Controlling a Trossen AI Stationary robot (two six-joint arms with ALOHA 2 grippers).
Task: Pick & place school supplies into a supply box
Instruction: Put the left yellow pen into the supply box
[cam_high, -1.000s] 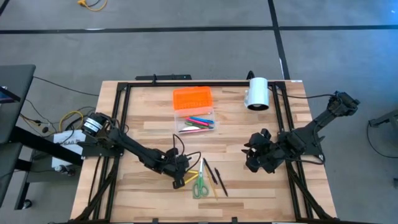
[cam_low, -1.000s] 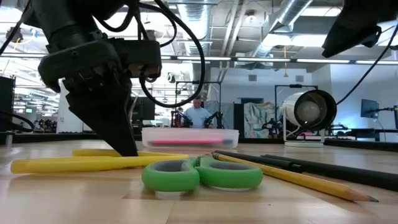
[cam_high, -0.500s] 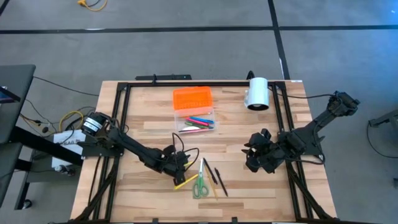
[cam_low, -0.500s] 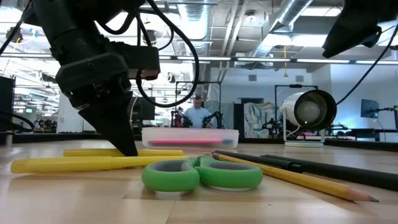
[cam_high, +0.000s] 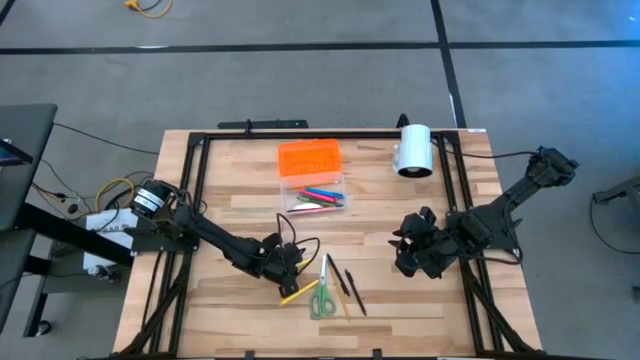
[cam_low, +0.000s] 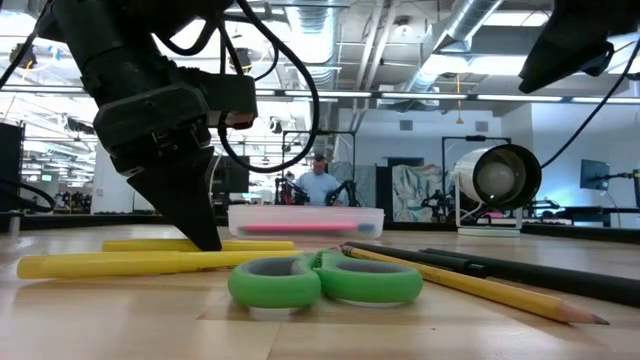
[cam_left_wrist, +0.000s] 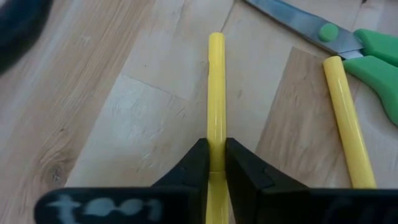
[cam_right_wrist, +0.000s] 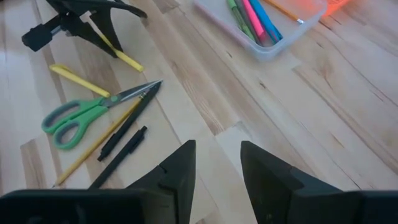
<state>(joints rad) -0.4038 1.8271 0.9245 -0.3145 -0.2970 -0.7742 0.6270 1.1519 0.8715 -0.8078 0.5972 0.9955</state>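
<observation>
We see the left gripper down on the table, its two fingers pinched narrow around a yellow pen. The grip sits near the middle of the pen, which lies flat on the wood and points away from the wrist. A second yellow pen lies just beside it, and the green-handled scissors are next to that, blades pointing toward the supply box. A yellow pencil and two black pens lie on the far side of the scissors.

The box sits well apart from the pile, further up the table, open, with its orange lid behind it. Several coloured pens are already inside.

The right gripper hangs over the right part of the table with its fingers part open, holding nothing.

Risks, as we judge them:
- The hold is near the pen's middle, but a free end may still droop or swivel on lifting and slip out.
- The fingertips touch the wood, so a drag rather than a lift could scrape the pen along.
- The neighbouring pen and scissors are close, so a sideways sweep could knock them.
- A tilted pen may catch the box wall and land outside.
</observation>
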